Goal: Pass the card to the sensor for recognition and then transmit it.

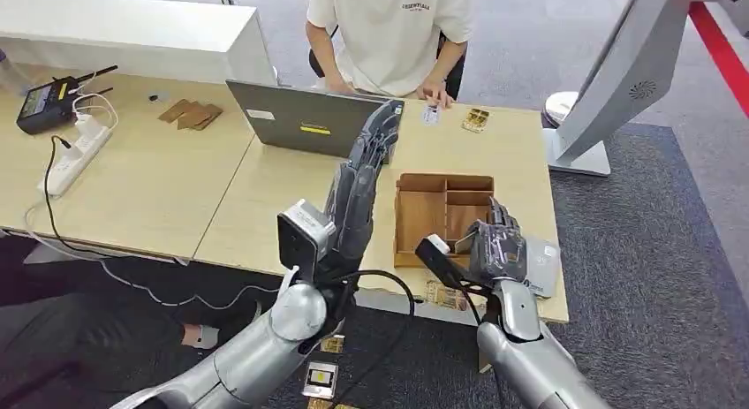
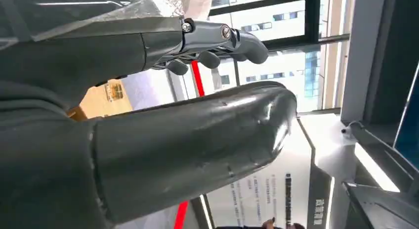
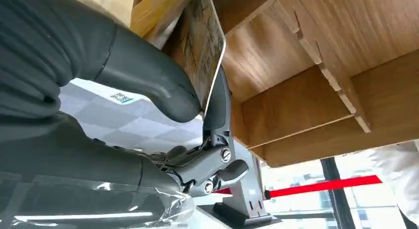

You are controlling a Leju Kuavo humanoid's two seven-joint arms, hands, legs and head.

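My right hand [image 1: 496, 243] is pinching a card [image 3: 203, 46] right by the wooden tray [image 1: 442, 190] on the tabletop [image 1: 159, 179]. My left hand [image 1: 360, 188] is raised, fingers straight and holding nothing.

Bench [image 1: 168, 175] pale wood. Compartmented tray [image 1: 422, 216] darker brown wood. Laptop [image 1: 305, 119] grey with a yellow sticker. Right hand [image 1: 496, 243] dark grey on a silver arm; card [image 3: 200, 43] pinched in it carries a yellowish-brown printed pattern with a pale edge. Left hand [image 1: 358, 193] dark grey. Carpet [image 1: 654, 276] dark grey; power strip [image 1: 75, 155] white with a black cable. Person's shirt [image 1: 389, 29] cream.
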